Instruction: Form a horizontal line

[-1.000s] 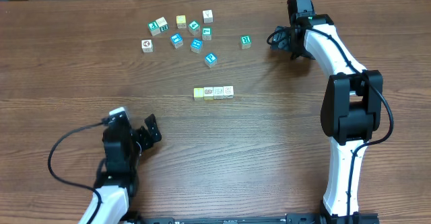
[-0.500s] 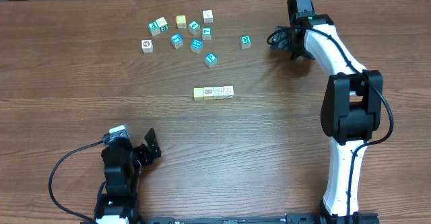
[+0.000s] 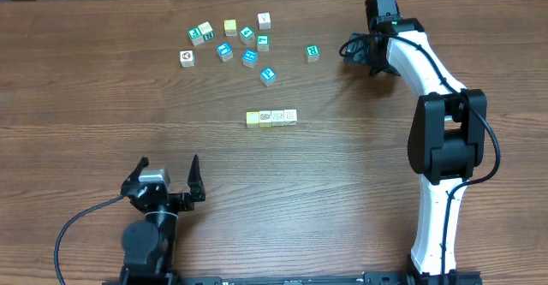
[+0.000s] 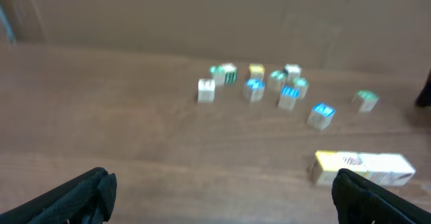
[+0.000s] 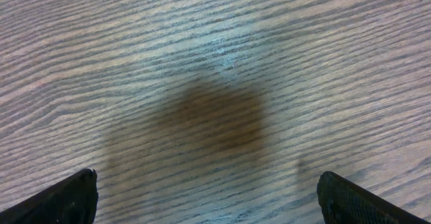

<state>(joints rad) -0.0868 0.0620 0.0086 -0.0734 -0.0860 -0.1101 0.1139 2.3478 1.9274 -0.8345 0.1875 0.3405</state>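
Your horizontal line [image 3: 271, 117] lies near the middle of the wooden table [image 3: 86, 97]. It is four tiny cubes touching side by side, with the yellow-green cube [image 3: 252, 119] at the end toward your left arm and the three cream-white cubes [image 3: 279, 116], each with small dark marks, running on toward your right arm. From the left wrist you see the same row low at the right of the view, blurred, its yellow end nearer the centre. Your left gripper [image 3: 169, 172] sits at the near edge of the table, well apart from the row, its jaws spread wide. In its own camera only the two black tips show, one in each lower corner. Your right gripper [image 3: 355, 48] is at the far right of the table, also well apart from the row. Its wrist view shows a black tip in each lower corner, so its jaws stand apart, over wood grain with a soft dark patch. Farther from you than the row lies a scatter of teal-faced cubes [image 3: 250, 58] mixed with a few cream ones and a yellow one. The nearest teal cube [image 3: 269, 76] stands just beyond the row, not touching it.
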